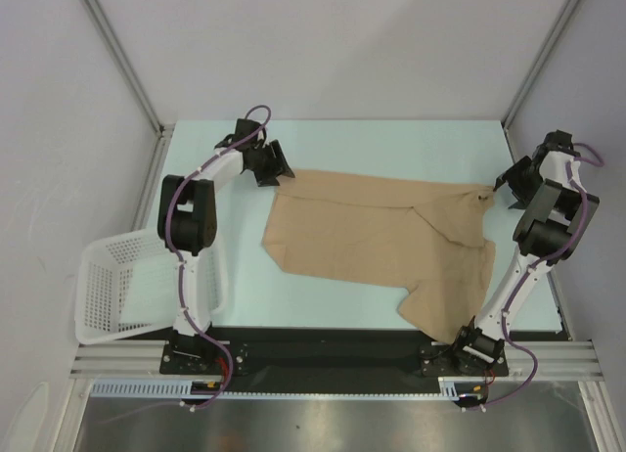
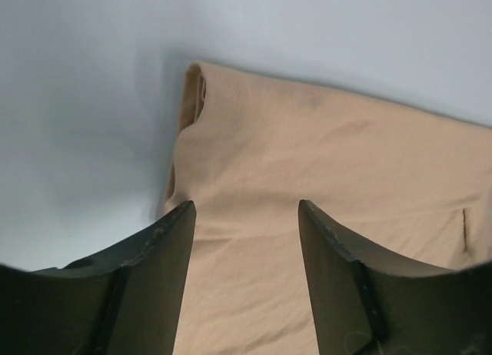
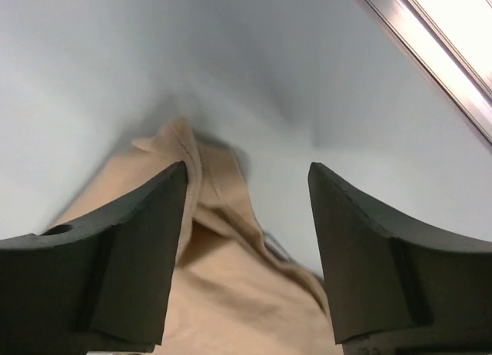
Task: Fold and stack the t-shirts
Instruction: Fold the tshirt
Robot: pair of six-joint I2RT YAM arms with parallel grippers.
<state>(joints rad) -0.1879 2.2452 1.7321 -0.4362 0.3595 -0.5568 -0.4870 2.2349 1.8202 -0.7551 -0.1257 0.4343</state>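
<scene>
A tan t-shirt [image 1: 381,237] lies spread and rumpled on the pale table, its right part folded over and hanging down toward the front edge. My left gripper [image 1: 278,164] is open at the shirt's far left corner; in the left wrist view its fingers [image 2: 165,255] stand apart over the tan cloth [image 2: 330,163]. My right gripper [image 1: 509,185] is open at the shirt's far right corner; in the right wrist view the bunched cloth edge [image 3: 223,247] lies between the spread fingers [image 3: 146,224].
A white lattice basket [image 1: 127,286] sits tilted at the table's left front edge beside the left arm. Metal frame posts [image 1: 127,61] and grey walls bound the far side. A black strip [image 1: 323,349] runs along the front between the arm bases.
</scene>
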